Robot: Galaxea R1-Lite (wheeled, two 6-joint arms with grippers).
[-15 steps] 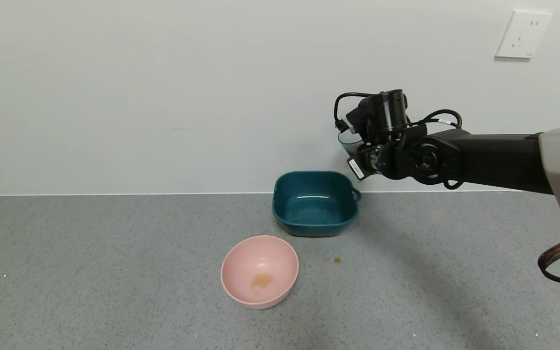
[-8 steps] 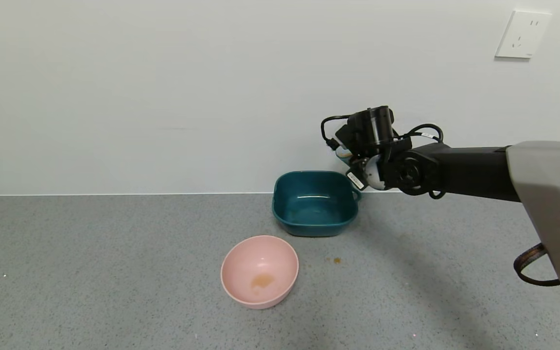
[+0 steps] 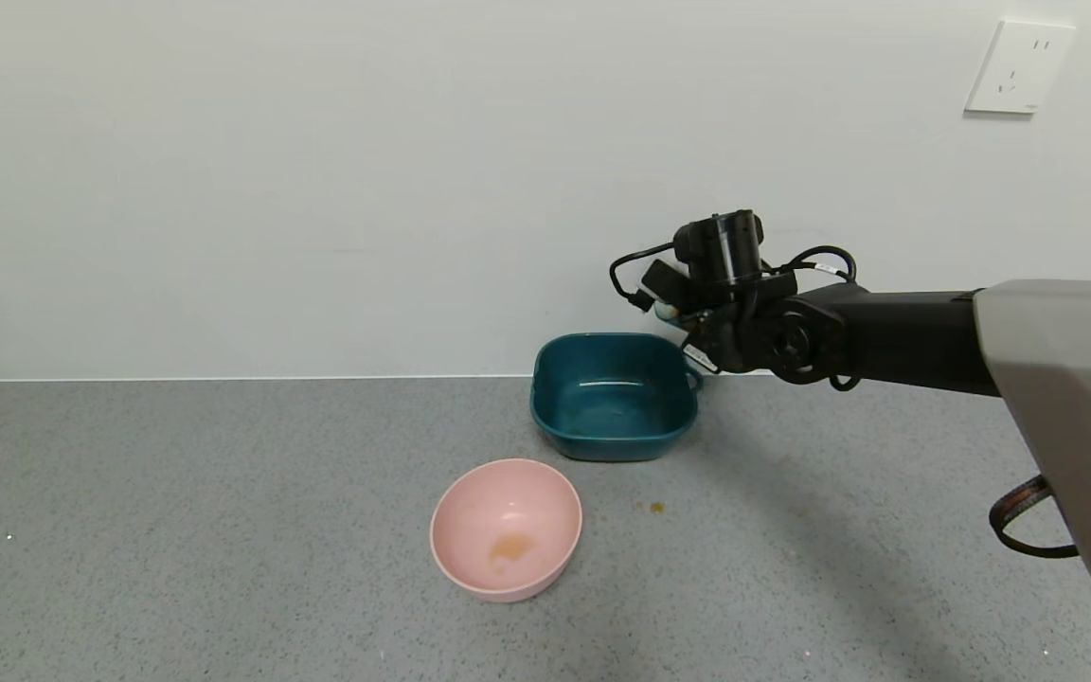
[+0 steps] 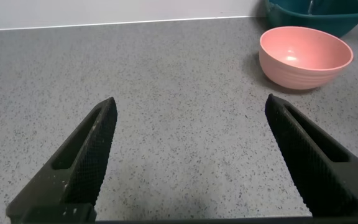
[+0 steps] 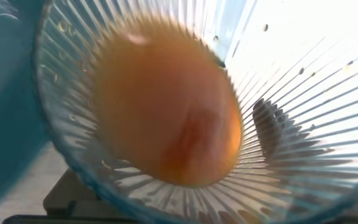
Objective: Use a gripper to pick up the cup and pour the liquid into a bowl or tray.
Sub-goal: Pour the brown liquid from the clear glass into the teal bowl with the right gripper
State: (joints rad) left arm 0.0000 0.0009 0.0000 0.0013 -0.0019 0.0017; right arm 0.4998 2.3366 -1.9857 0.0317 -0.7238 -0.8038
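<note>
My right gripper [image 3: 683,317] is shut on the translucent ribbed cup [image 5: 278,143] and holds it tilted above the far right corner of the dark teal dish [image 3: 613,394]. In the head view only a sliver of the cup [image 3: 667,309] shows beside the black wrist. The right wrist view looks into the cup, where the reddish-brown liquid [image 5: 166,112] lies against its side. The teal dish [image 5: 5,93] shows behind the cup's rim. My left gripper [image 4: 191,109] is open and empty well above the grey counter.
A round pink bowl [image 3: 506,528] with a pale orange smear stands in front of the teal dish; it also shows in the left wrist view [image 4: 305,56]. Small brown drops [image 3: 656,508] lie on the counter. The wall runs close behind the dish.
My right gripper has come slightly down and to the left with the cup, above the dish's far right corner, and the wrist has rolled.
</note>
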